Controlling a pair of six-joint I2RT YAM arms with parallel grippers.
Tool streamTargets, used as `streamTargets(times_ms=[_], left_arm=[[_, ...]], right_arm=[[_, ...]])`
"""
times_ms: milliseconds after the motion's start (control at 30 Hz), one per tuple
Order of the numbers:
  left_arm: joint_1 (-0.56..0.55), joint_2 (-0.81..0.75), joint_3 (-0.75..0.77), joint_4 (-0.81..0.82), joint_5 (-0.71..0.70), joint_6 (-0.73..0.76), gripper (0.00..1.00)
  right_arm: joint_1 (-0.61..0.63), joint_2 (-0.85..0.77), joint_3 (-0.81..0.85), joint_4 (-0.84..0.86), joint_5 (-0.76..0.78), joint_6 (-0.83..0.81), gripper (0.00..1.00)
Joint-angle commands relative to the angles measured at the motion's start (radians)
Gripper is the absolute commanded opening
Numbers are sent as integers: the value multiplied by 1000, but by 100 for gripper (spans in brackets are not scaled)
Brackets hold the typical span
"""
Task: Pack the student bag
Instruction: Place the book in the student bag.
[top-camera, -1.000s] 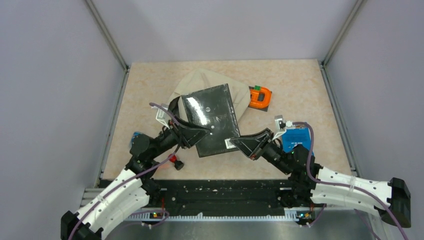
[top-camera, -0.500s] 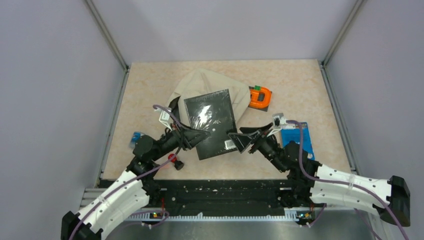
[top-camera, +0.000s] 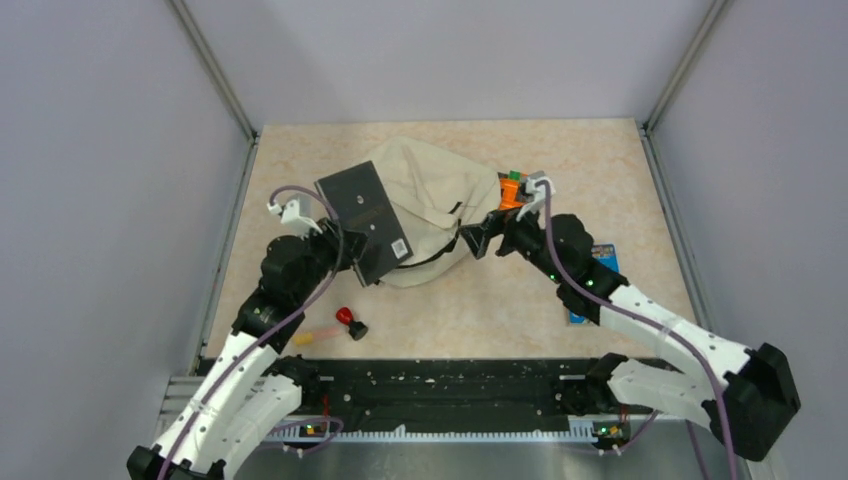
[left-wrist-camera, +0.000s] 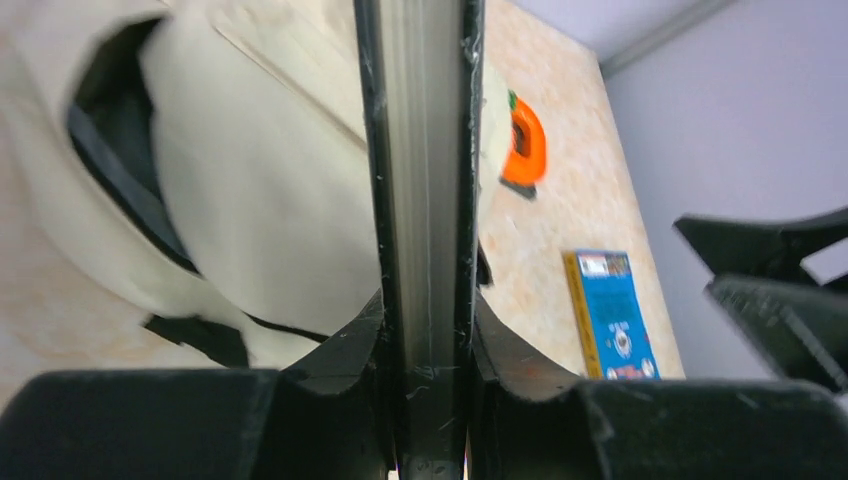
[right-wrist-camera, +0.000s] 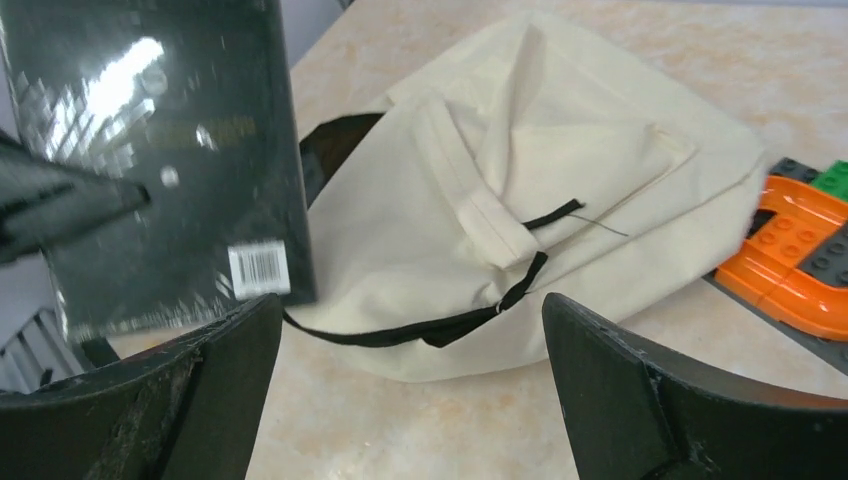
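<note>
The student bag (top-camera: 435, 195) lies flat in the middle of the table, cream with black straps and its dark opening toward the left (left-wrist-camera: 250, 190) (right-wrist-camera: 560, 170). My left gripper (top-camera: 350, 252) (left-wrist-camera: 424, 345) is shut on a black hardcover book (top-camera: 365, 218), which stands on edge over the bag's left side. In the left wrist view the book (left-wrist-camera: 420, 150) shows edge-on between the jaws. My right gripper (top-camera: 470, 240) (right-wrist-camera: 410, 390) hangs wide open at the bag's lower right edge, above a black strap (right-wrist-camera: 440, 325), with nothing between its fingers. The book (right-wrist-camera: 160, 140) shows at the left of the right wrist view.
An orange and green brick piece (top-camera: 512, 190) (right-wrist-camera: 800, 265) sits on a dark plate right of the bag. A blue box (top-camera: 603, 262) (left-wrist-camera: 610, 315) lies partly under my right arm. A small red and black object (top-camera: 348, 320) lies near the front left.
My right gripper let go of the book, opened wide and moved up to the bag's right side. My left gripper lowered the book and swung it left, on edge.
</note>
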Motion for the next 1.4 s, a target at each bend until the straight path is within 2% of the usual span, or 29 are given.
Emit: streamTargets(times_ms=[0,167,300,400,533,700,833,867,967,1067,1200,1233,1367], left_arm=[[148,24,149,91,19,58,0],[306,35,171,61,-14,61,0],[372,20,168,30,-76,79,0],[396,5,150,-1,-102,87,0],[408,-37,116,-47,-69,53,0],[408,-98,87,-59,78,4,0],[408,-119,109,-147,25,58,0],[407,-128,113,-164,2,71,0],[408,-158,117,-205,-49,94,0],[407,-180,108,-223,-63,105,0],[408,-185,73,-222,-43,105,0],[408,-185,65,-217,-32,103,0],[407,-183,41,-185,56,92,0]], right_arm=[[-8,121,109,37,-216,-150,99],[14,273,178,54,-317,-303,99],[143,373,239,15,-210,-519,99],[221,465,295,-3,-165,-615,99],[293,610,391,-6,-69,-719,99],[322,775,524,-65,46,-786,99],[325,872,605,-127,74,-816,98],[325,896,625,-141,94,-817,95],[325,961,705,-185,179,-799,74],[325,967,752,-192,201,-758,47],[312,920,798,-195,195,-687,5],[303,911,813,-203,195,-664,0],[252,881,870,-226,189,-567,0]])
